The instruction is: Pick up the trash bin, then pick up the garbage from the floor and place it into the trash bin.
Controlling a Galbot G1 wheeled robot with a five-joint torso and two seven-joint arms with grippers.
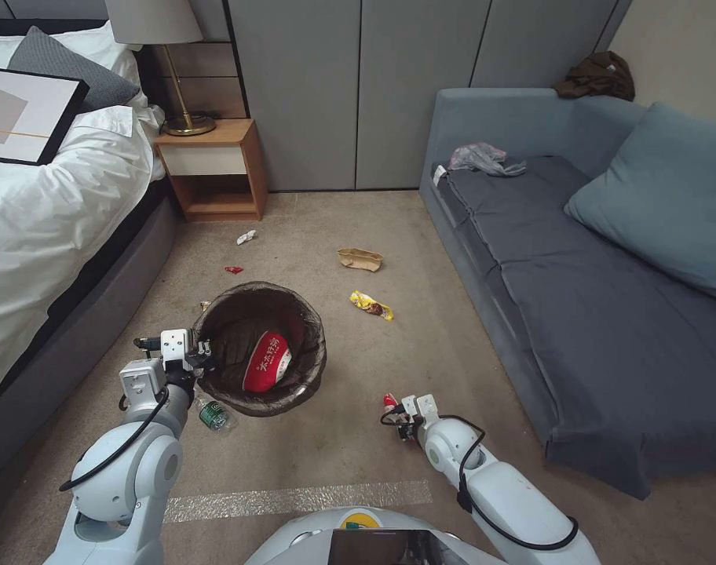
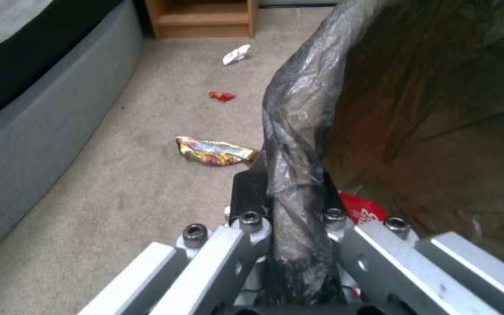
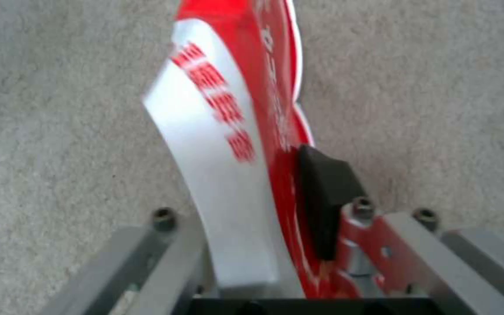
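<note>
The trash bin (image 1: 260,349), lined with a dark bag, hangs off the floor at my left; a crushed red-and-white cup (image 1: 266,362) lies inside it. My left gripper (image 1: 203,355) is shut on the bin's bagged rim (image 2: 295,144). My right gripper (image 1: 395,416) is low over the carpet, shut on a flattened red-and-white paper cup (image 3: 234,144). On the floor lie a tan paper bag (image 1: 360,259), a yellow wrapper (image 1: 371,305), a second wrapper (image 2: 214,151), a clear green-labelled bottle (image 1: 213,414), a white scrap (image 1: 246,237) and a red scrap (image 1: 233,270).
A bed (image 1: 52,212) runs along the left, with a wooden nightstand (image 1: 213,169) and lamp behind it. A grey-blue sofa (image 1: 578,259) with a cushion lines the right. A tape strip (image 1: 295,499) crosses the carpet near my base.
</note>
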